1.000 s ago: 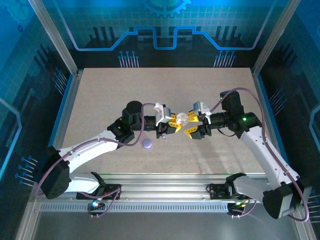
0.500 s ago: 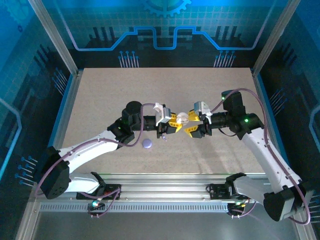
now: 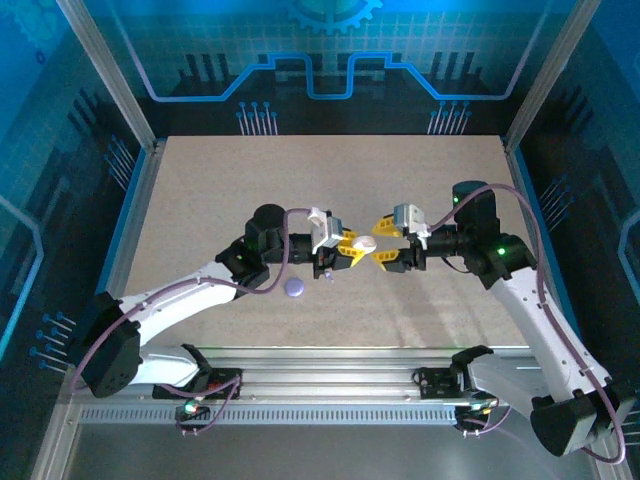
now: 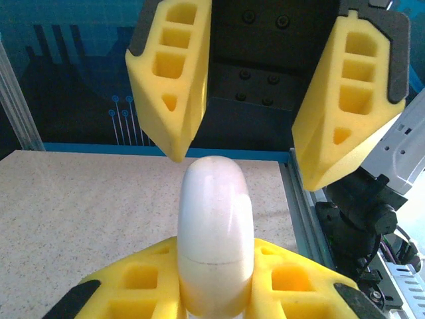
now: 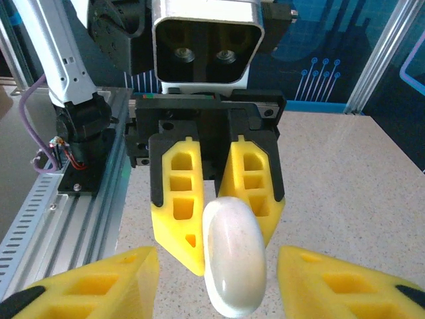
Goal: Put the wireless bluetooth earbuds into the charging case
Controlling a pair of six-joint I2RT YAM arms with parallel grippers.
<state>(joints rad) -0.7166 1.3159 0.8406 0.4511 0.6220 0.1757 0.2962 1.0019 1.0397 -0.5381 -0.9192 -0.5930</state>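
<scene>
Right gripper (image 3: 384, 243) half open, closing, empty | left gripper (image 3: 352, 250) alone clamps white case half (image 3: 366, 244) midair | lavender half (image 3: 294, 287) on table (image 3: 200, 200) | purple earbud (image 3: 325, 274) nearby, uninserted

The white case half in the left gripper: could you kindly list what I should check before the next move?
1. Grip: the left gripper clamps the white half on edge: ok.
2. Clearance: the right gripper has its jaws open, apart from the white half: ok.
3. Mate: the purple disc lies free on the table: ok.
4. Loose part: a tiny purple bit lies beside the purple disc: ok.
5. Inside of the white half empty: cannot tell.
</scene>
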